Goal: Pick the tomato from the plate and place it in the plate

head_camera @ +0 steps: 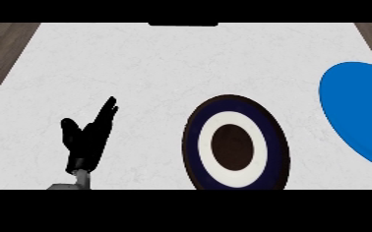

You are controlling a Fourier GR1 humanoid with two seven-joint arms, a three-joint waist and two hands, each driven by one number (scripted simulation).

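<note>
Left hand (85,136) rests at lower left, fingers straight and apart, holding nothing; ringed plate (195,142) and blue plate (349,103) on white bench (145,64).

No legible txt, labels, nos. or signs anywhere on counter or plates

You see a bench (181,64) with a pale, stone-like top, faintly veined and matt. At its far corners, wood-grain flooring (15,39) shows, brown and streaked. On the bench, the ringed plate (195,142) looks smooth and glazed, dark navy, white and brown. Right of it, the blue plate (349,103) looks plain, even and matt. Left of the ringed plate, the left hand (85,140) is flat matt black.
</note>
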